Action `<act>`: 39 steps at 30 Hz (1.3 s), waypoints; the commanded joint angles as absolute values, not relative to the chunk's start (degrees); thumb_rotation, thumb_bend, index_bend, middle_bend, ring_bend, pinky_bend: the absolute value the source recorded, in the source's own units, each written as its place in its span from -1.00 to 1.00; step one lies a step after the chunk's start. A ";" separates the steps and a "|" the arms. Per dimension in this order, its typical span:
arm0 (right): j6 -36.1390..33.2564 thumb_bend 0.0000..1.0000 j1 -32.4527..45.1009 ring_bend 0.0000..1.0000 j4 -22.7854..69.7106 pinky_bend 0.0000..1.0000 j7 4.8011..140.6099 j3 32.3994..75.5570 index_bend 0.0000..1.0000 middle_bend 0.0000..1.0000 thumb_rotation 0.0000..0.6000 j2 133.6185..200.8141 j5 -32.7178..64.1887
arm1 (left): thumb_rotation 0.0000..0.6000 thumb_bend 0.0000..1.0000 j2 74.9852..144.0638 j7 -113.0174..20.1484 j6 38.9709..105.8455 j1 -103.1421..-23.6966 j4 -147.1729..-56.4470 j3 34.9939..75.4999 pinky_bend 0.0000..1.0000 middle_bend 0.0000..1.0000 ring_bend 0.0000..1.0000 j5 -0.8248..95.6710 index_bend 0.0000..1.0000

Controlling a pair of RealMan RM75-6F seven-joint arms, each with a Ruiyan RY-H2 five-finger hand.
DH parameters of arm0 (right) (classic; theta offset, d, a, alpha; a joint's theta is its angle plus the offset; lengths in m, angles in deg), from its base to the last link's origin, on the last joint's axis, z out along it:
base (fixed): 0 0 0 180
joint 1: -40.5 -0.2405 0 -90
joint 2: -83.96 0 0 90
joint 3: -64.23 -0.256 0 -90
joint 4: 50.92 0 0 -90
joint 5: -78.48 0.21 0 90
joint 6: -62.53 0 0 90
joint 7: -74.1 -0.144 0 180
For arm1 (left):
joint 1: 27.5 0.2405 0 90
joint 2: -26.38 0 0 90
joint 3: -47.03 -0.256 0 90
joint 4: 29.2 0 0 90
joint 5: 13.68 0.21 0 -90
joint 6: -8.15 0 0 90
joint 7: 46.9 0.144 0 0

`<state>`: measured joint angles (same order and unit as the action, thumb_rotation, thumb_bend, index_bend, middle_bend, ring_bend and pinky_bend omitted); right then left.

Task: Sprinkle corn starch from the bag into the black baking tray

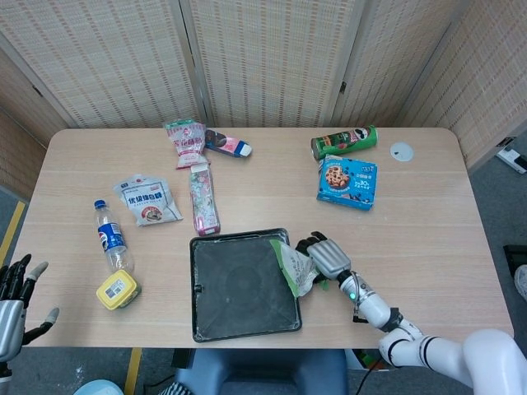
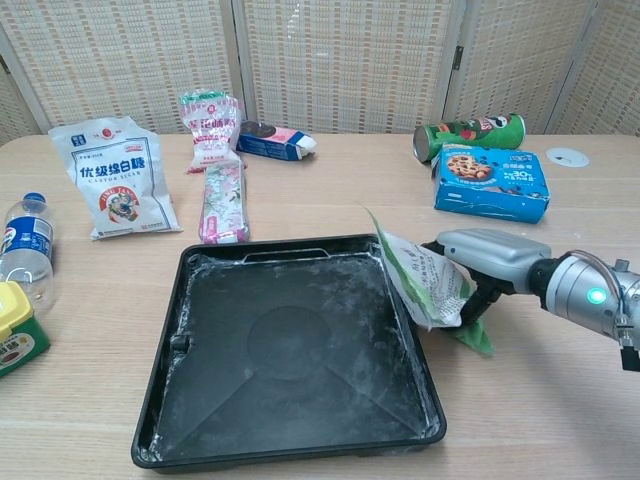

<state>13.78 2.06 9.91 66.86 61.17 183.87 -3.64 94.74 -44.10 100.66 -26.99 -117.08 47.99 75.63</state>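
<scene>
Table (image 1: 428, 239): pale wood, fully framed in the head view; the chest view crops its near edge and both ends.

Tray (image 1: 244, 285) (image 2: 290, 345): black, square, at the table's near middle. The chest view shows more clearly the white powder dusting its floor and rim.

Right hand (image 1: 328, 257) (image 2: 490, 258): just beside the tray's right edge, fingers clamped on the bag. The head view shows its back from above; the chest view shows the thumb under the bag.

Left hand (image 1: 15, 303): head view only, off the table's left near corner, fingers spread, holding nothing.

Bag (image 1: 296, 265) (image 2: 425, 280): green and white, crumpled, held tilted with its upper corner over the tray's right rim; its lower end rests on the table.

Sugar bag (image 1: 146, 200) (image 2: 115, 190): white, standing upright at the left.

Cookie box (image 1: 350, 182) (image 2: 491, 181): blue, far right.

Chip can (image 1: 343, 141) (image 2: 470, 134): green, on its side behind the box.

Bottle (image 1: 109, 239) (image 2: 22, 255): lying at the left, near a yellow tub (image 1: 117, 289) (image 2: 15, 330).
</scene>
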 commanded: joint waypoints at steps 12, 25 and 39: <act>6.45 0.02 3.00 -0.18 13.13 -0.65 68.52 59.77 0.11 -0.14 1.00 180.14 -6.02 | 1.00 -0.35 94.40 -44.25 100.77 -26.93 -117.06 48.21 -1.00 -1.00 -0.97 75.58 -0.68; 7.71 0.02 -3.86 -0.11 31.06 -0.48 98.20 53.15 0.11 -0.12 1.00 171.78 -3.85 | 1.00 -0.35 94.33 -44.76 101.63 -26.65 -117.23 47.92 -1.00 -1.00 -0.97 76.64 -0.68; 6.27 0.02 -10.87 0.16 30.54 -0.09 128.17 51.03 0.13 0.04 1.00 178.84 0.77 | 1.00 -0.35 94.55 -45.45 102.40 -26.00 -116.71 47.73 -1.00 -1.00 -0.97 76.84 -0.67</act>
<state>7.06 -9.17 31.09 124.75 51.29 176.88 0.17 94.55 -45.45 102.40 -26.00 -116.71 47.73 76.83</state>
